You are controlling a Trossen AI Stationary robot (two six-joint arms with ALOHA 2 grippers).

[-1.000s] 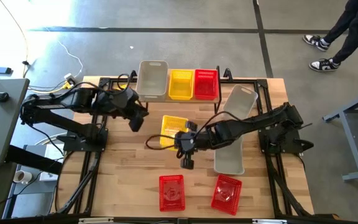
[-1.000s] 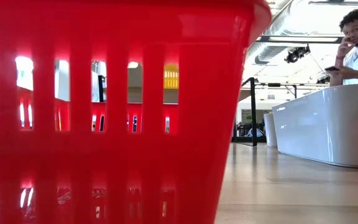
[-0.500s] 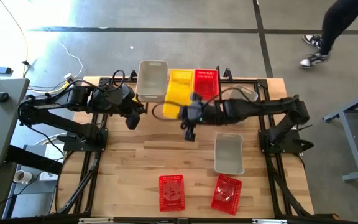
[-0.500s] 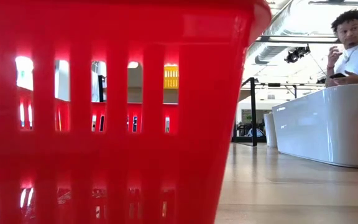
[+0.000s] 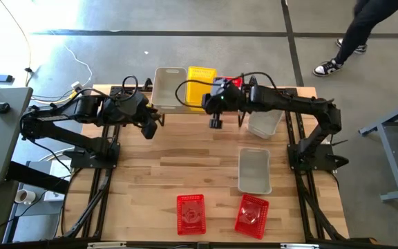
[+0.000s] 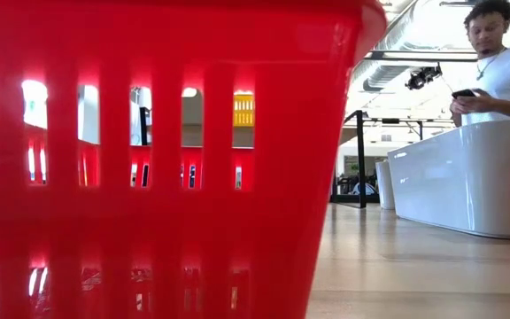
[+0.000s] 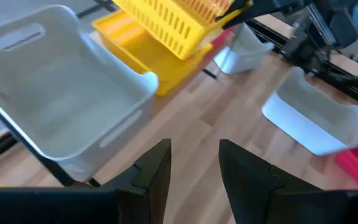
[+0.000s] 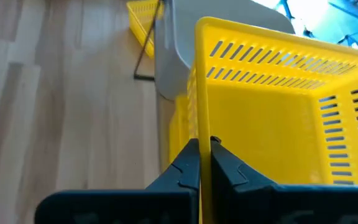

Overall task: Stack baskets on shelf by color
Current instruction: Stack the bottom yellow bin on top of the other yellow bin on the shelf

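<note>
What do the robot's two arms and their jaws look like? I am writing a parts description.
Both arms are black, jointed in several segments, and mounted on black metal frames at the table's sides. Black cables loop along the left arm and arch over the right arm. Each ends in a pair of flat, dark, angular jaws: left gripper, right gripper.

- A robotics lab or industrial test space, not a home.
- Polished concrete floor (image 5: 206,48) with loose cables (image 5: 81,69).
- Exposed ceiling ducts (image 6: 405,40) overhead.
- Wooden slatted table (image 5: 185,166) carrying two mounted robot arms.
- A person (image 6: 503,62) stands nearby.
</note>
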